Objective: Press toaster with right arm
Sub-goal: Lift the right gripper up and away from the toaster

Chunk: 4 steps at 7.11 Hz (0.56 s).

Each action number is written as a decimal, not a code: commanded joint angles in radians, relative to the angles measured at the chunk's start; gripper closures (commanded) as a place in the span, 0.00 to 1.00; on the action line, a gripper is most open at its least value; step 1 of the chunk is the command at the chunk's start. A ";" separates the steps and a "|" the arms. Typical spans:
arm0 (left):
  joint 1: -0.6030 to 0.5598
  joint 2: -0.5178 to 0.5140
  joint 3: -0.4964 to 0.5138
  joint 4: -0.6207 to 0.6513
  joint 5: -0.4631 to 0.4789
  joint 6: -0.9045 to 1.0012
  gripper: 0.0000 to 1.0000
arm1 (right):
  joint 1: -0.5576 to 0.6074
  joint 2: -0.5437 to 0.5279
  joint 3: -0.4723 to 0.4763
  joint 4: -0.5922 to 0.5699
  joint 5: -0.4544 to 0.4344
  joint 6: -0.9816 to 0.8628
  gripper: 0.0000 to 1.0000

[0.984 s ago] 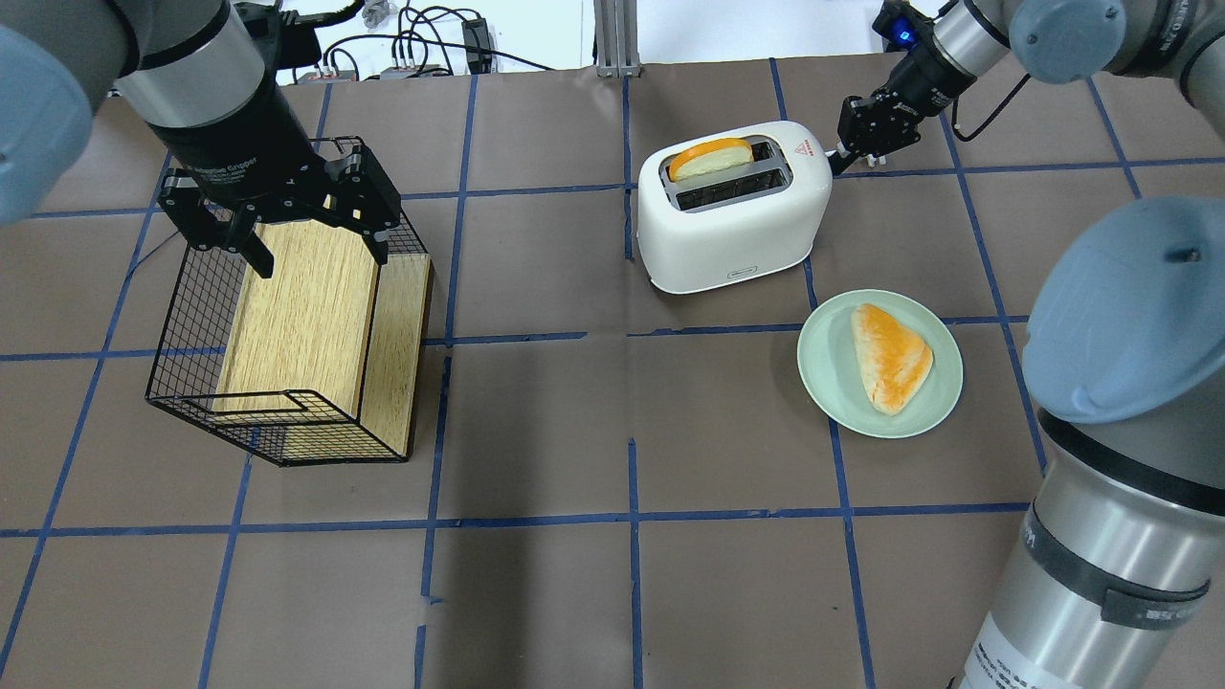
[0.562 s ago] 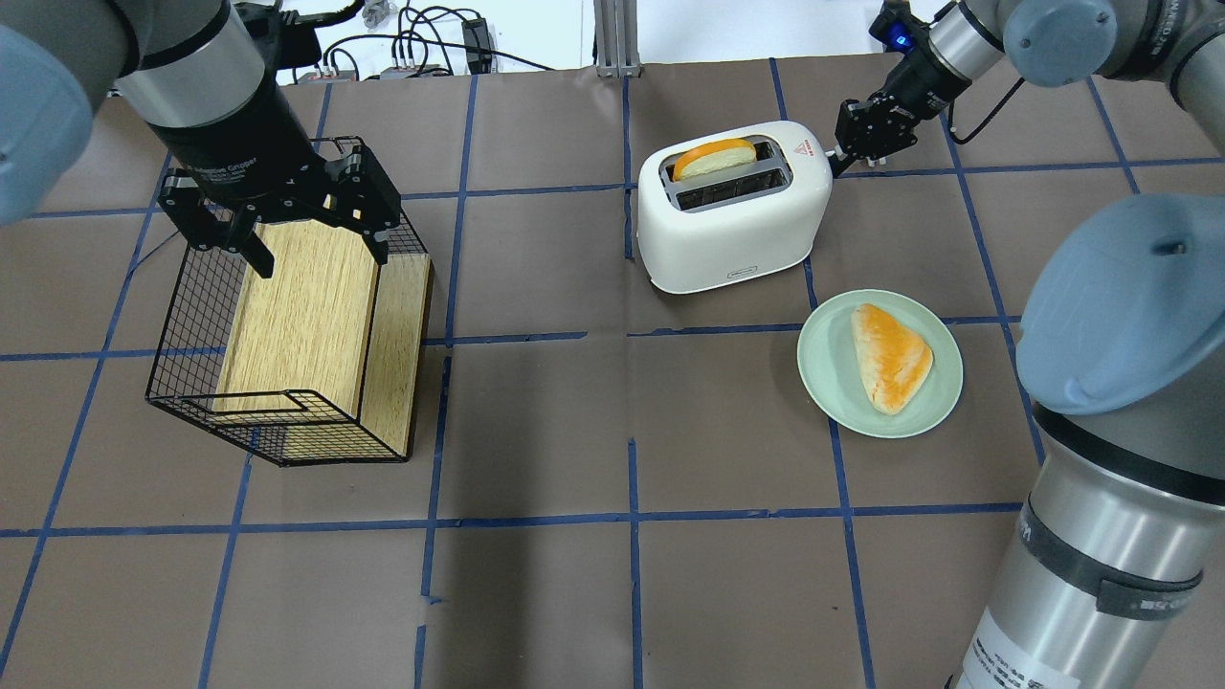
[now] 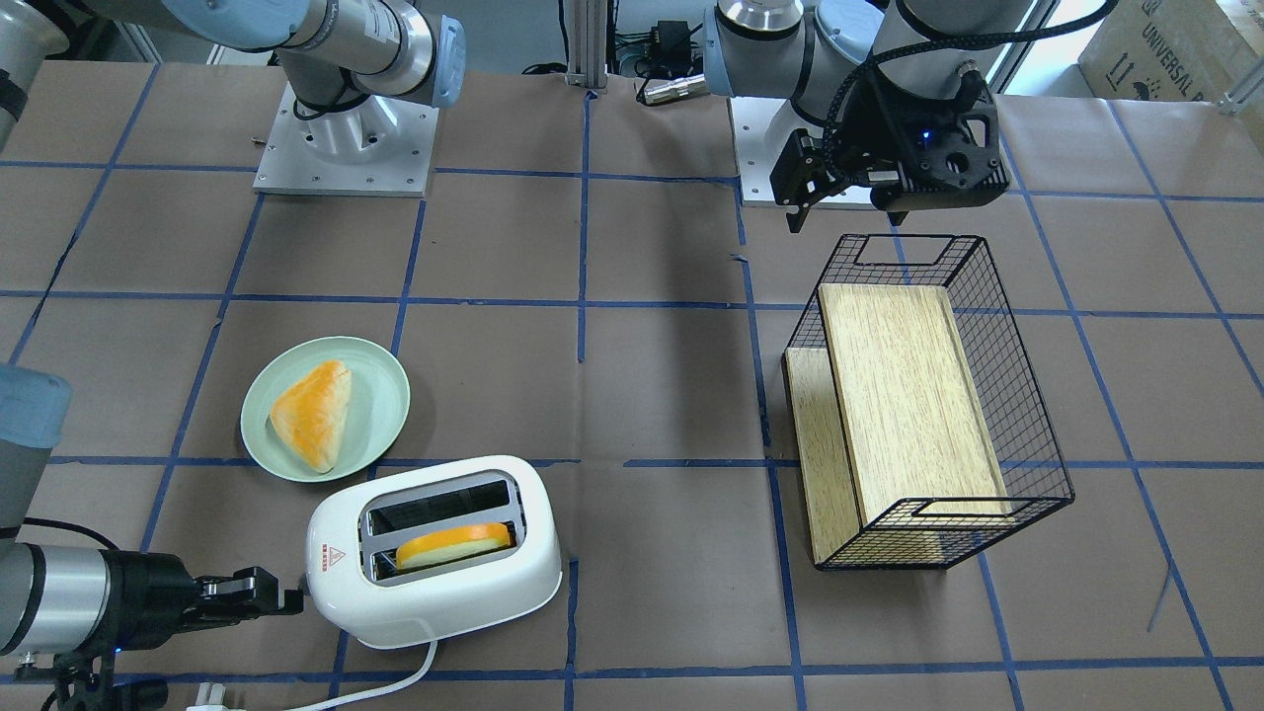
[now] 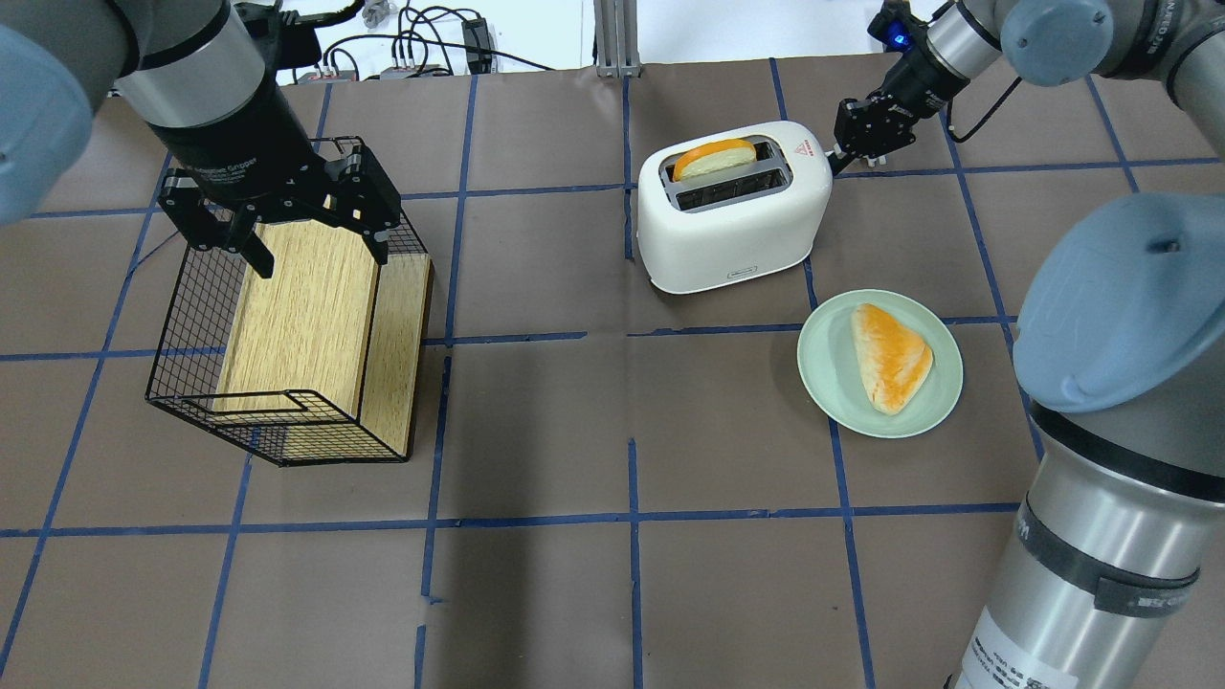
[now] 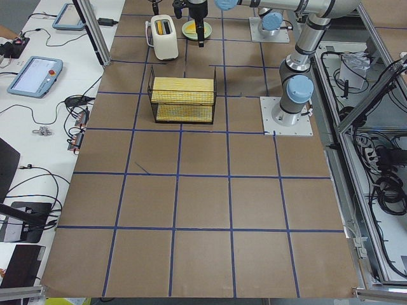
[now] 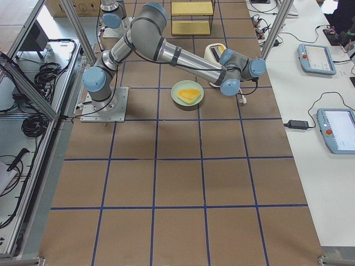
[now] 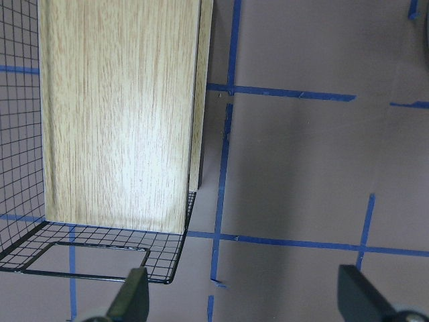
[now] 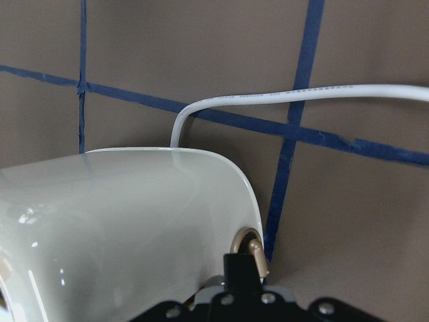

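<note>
The white two-slot toaster (image 4: 732, 206) stands at the back of the table, with an orange-crusted bread slice (image 4: 713, 158) in its far slot. My right gripper (image 4: 840, 155) is shut, and its tip sits against the toaster's right end, beside the red triangle label. In the front-facing view the right gripper (image 3: 286, 592) meets the toaster (image 3: 434, 548) at its end. The right wrist view shows the toaster's rounded end (image 8: 134, 221), a small knob (image 8: 253, 249) right at the fingertip, and the white cord (image 8: 301, 97). My left gripper (image 4: 287, 225) hangs open and empty above the basket.
A black wire basket (image 4: 182, 383) holding a wooden board (image 4: 306, 306) lies at the left. A pale green plate (image 4: 823, 383) with a triangular bread piece (image 4: 890, 356) sits right in front of the toaster. The toaster's cord (image 3: 375, 686) lies on the table.
My right gripper and wrist have barely moved. The toaster, the bread and my left arm have not visibly moved.
</note>
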 commanded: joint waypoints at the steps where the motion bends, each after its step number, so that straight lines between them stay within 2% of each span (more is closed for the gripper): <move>1: 0.000 0.000 0.000 0.000 0.000 0.000 0.00 | 0.043 -0.049 -0.060 -0.014 -0.146 0.058 0.21; 2: 0.000 0.000 0.000 0.000 0.000 0.000 0.00 | 0.092 -0.092 -0.103 -0.002 -0.307 0.102 0.00; 3: 0.001 0.000 0.000 0.000 0.000 0.000 0.00 | 0.147 -0.122 -0.120 0.000 -0.435 0.106 0.00; 4: 0.000 0.000 0.000 0.001 0.000 0.000 0.00 | 0.163 -0.163 -0.116 0.023 -0.489 0.096 0.00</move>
